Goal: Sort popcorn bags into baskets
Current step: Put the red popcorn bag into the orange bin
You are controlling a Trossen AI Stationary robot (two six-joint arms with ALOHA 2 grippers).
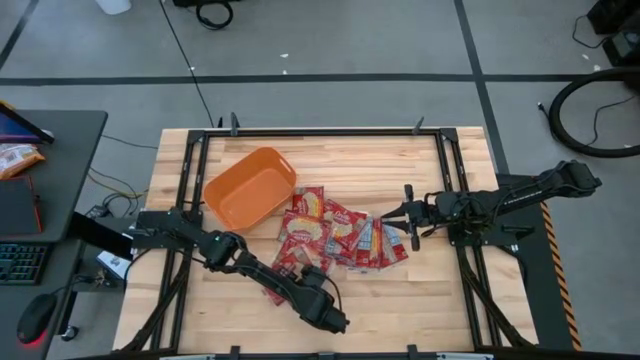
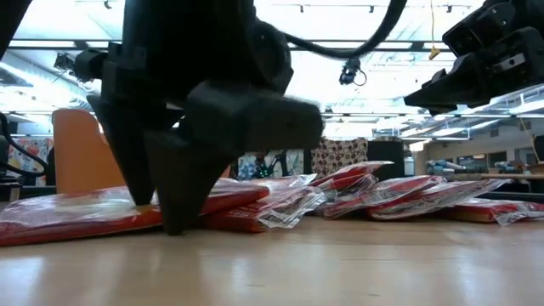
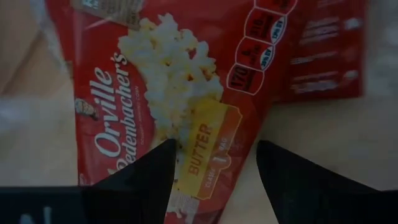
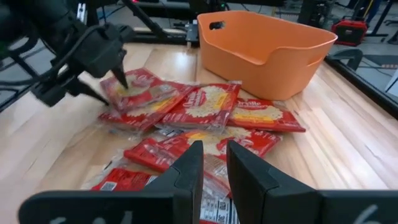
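Note:
Several red popcorn bags (image 1: 340, 235) lie overlapping in a pile at the table's middle. The orange basket (image 1: 250, 187) stands on the table just left and far of them; in the right wrist view (image 4: 261, 43) I see nothing in it. My left gripper (image 1: 303, 275) is open and points down at the pile's near-left bag (image 3: 174, 81), its fingertips down at the bag's level (image 2: 161, 212). My right gripper (image 1: 392, 215) hovers above the pile's right side (image 2: 476, 72), empty, with only a narrow gap between its fingers (image 4: 214, 174). My left gripper comes at the bag from above, pointing down, with its fingers spread. One fingertip (image 2: 138, 200) stands over the bag's printed face near a corner (image 3: 186, 155). The other (image 2: 174, 225) reaches down to the wood beside the bag's edge. I cannot tell whether either touches the bag.
Dark metal frame rails (image 1: 190, 160) run along the table's left, right and far sides. A side desk at the left holds a keyboard (image 1: 20, 262), a mouse (image 1: 35, 318) and an orange-and-white packet (image 1: 15, 155). Bare wood (image 1: 420, 300) lies near the front edge.

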